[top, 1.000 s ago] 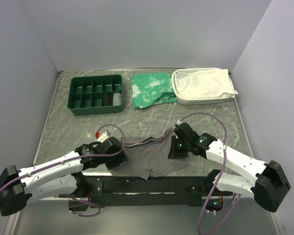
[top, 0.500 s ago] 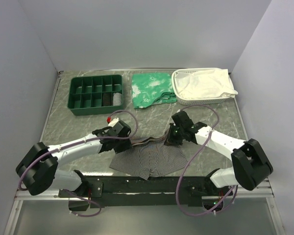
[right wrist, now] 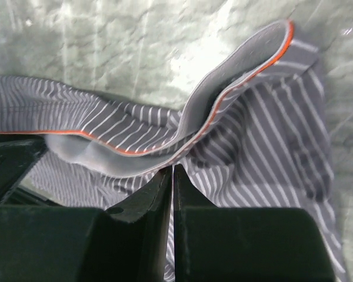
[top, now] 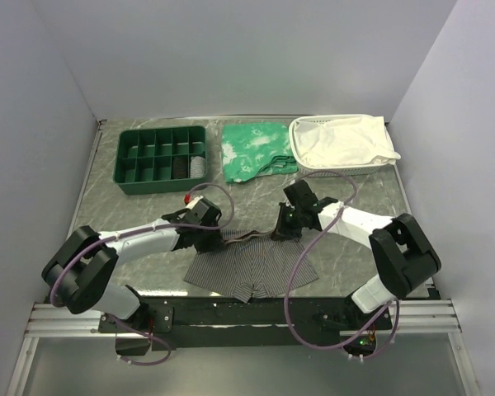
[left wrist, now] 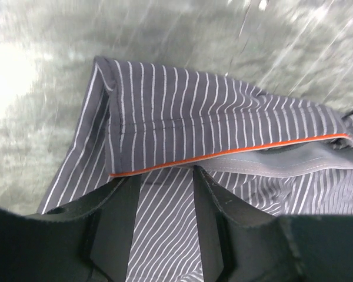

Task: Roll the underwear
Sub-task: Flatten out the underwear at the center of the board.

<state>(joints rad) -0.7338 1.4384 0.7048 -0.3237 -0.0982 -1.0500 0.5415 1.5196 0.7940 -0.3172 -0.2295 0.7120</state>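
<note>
The grey boxer-brief underwear [top: 249, 268] of soft, finely pinstriped fabric lies on the near middle of the grey-green marbled table [top: 124, 219]. Its leg end is spread flat toward the arms' bases, and its waistband [top: 247, 236] is drawn up into a narrow, wavy ridge along the far side. In the left wrist view the grey elastic waistband with its orange edge [left wrist: 294, 157] is folded over the striped cloth. The black left fingers [left wrist: 120, 223] stand apart at its left end, with striped fabric showing in the gap between them. I cannot tell whether they pinch any of it. In the right wrist view the black right fingers [right wrist: 147, 217] are clenched almost together on a fold of the underwear, and the waistband curls up and away from their tips. Seen from above, the white left arm [top: 140, 242] reaches in from the left and the white right arm [top: 355, 223] from the right, one at each end of the ridge. Well apart at the far side of the table are a dark green compartment tray [top: 161, 158], a green white-patterned cloth [top: 256, 148] beside it, and a white mesh basket [top: 313, 171] holding a white cloth [top: 342, 140].
</note>
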